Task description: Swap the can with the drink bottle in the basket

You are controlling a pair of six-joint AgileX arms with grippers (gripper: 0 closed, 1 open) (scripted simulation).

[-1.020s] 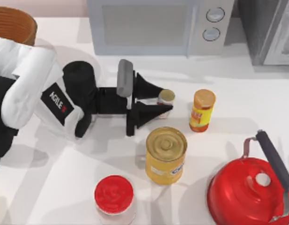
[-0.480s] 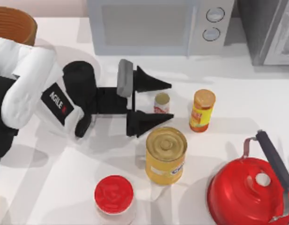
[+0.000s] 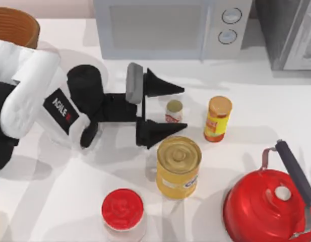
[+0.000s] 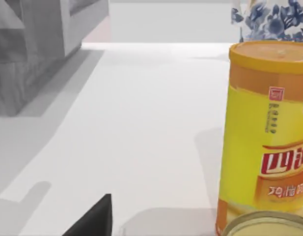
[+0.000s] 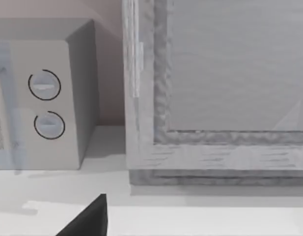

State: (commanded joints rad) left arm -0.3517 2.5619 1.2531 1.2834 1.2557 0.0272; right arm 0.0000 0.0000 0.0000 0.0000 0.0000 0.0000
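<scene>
Top view is showing one basket (image 3: 14, 24) sitting at the table's ten o'clock corner, one can (image 3: 178, 168) standing upright near the centre with its long axis vertical and gold top facing up, and one drink bottle (image 3: 174, 111) standing upright at the can's twelve o'clock. The left gripper (image 3: 171, 109) is lying level, fingers spread apart, pointing toward three o'clock and flanking the drink bottle without touching it. One orange-capped bottle (image 3: 217, 119) is standing at three o'clock of the drink bottle.

can (image 3: 178, 167): ribbed gold metal top | kettle (image 3: 263, 206): glossy red | basket (image 3: 14, 25): woven wicker
</scene>
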